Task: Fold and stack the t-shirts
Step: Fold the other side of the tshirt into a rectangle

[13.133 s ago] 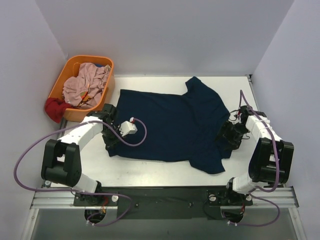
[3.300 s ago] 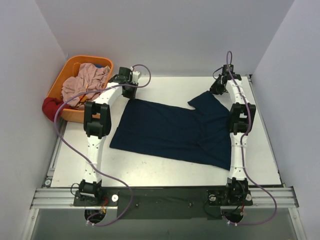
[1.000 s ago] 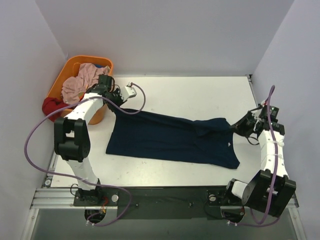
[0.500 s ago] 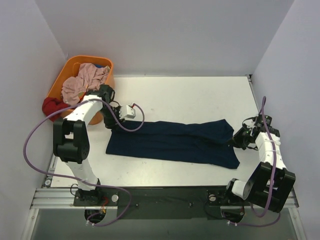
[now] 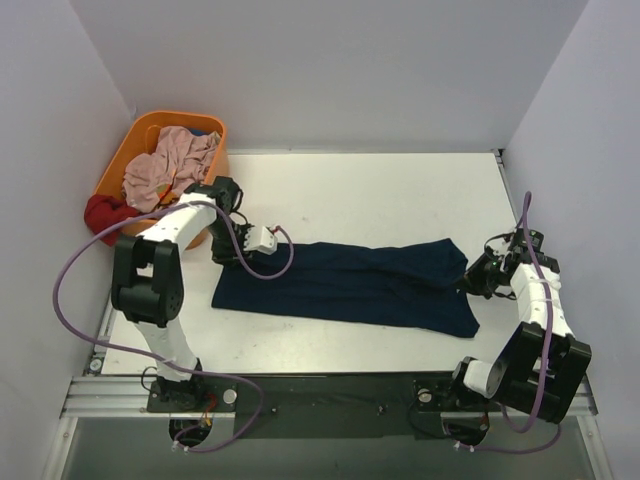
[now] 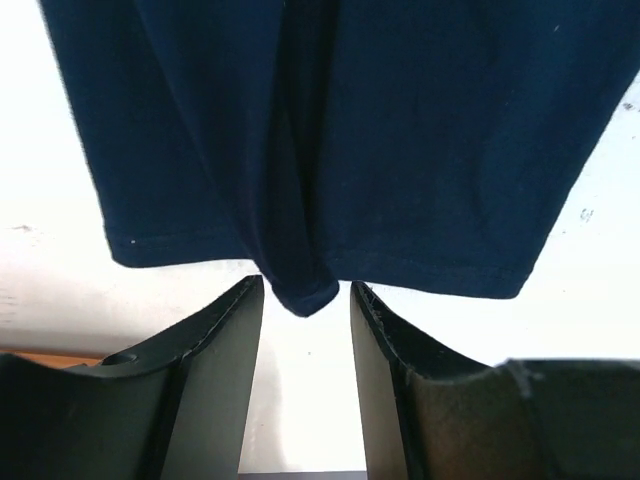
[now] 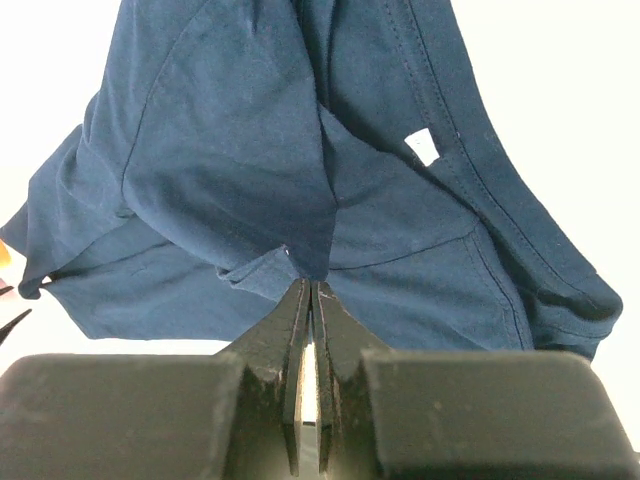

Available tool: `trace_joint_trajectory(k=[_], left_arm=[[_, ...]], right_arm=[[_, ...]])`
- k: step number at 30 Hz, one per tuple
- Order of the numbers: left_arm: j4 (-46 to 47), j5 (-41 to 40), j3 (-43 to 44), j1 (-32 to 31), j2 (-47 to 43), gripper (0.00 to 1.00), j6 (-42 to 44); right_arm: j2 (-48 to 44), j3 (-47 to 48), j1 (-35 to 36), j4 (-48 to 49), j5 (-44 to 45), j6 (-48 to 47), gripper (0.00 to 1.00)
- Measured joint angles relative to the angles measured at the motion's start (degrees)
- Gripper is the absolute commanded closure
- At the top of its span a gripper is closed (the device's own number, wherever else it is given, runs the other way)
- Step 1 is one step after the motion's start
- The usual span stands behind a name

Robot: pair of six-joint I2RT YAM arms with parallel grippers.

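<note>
A navy t-shirt (image 5: 350, 283) lies on the white table as a long band folded lengthwise. My left gripper (image 5: 230, 256) sits at the band's left end. In the left wrist view the left gripper (image 6: 305, 292) is open, and a bunched tip of the t-shirt's hem (image 6: 300, 295) lies just at the fingertips, untouched by either one. My right gripper (image 5: 472, 281) is at the band's right end. The right wrist view shows the right gripper (image 7: 312, 287) shut, pinching a fold of the t-shirt (image 7: 230, 150) near the collar and its white label (image 7: 424, 146).
An orange basket (image 5: 127, 148) stands at the back left and holds pink clothes (image 5: 175, 165). A red garment (image 5: 104, 212) hangs over its near side. White walls close in the table on the left, back and right.
The left gripper has come down toward the near side, opened and let go of the hem. The t-shirt has settled from a lifted fold into a flat band. The right gripper has barely moved.
</note>
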Motion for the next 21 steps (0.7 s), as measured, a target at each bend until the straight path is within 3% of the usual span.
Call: trace_joint_trajectory(k=[4, 6, 7, 8, 16, 21], left_arm=[[2.54, -1.46, -1.01, 0.04, 1.97, 0.53, 0.22], [3.56, -1.46, -0.90, 0.04, 3.15, 0.74, 0.07], [3.54, -1.40, -0.55, 0.04, 3.93, 0.92, 0.00], [3.56, -1.29, -0.20, 0.04, 4.74, 1.00, -0.15], [1.92, -0.94, 3.72, 0.28, 6.51, 1.00, -1.66], [12.70, -3.43, 6.03, 0.44, 6.51, 1.00, -10.60]], right_arm=[[0.00, 0.00, 0.00, 0.02, -0.11, -0.20, 1.00], [0.07, 0.02, 0.00, 0.02, -0.20, -0.26, 1.00], [0.09, 0.04, 0.00, 0.02, -0.20, -0.31, 1.00], [0.09, 0.09, 0.00, 0.02, -0.22, -0.39, 1.00], [0.26, 1.60, -0.02, -0.28, -0.76, 0.00, 1.00], [4.07, 11.52, 0.66, -0.85, -1.84, 1.97, 1.00]])
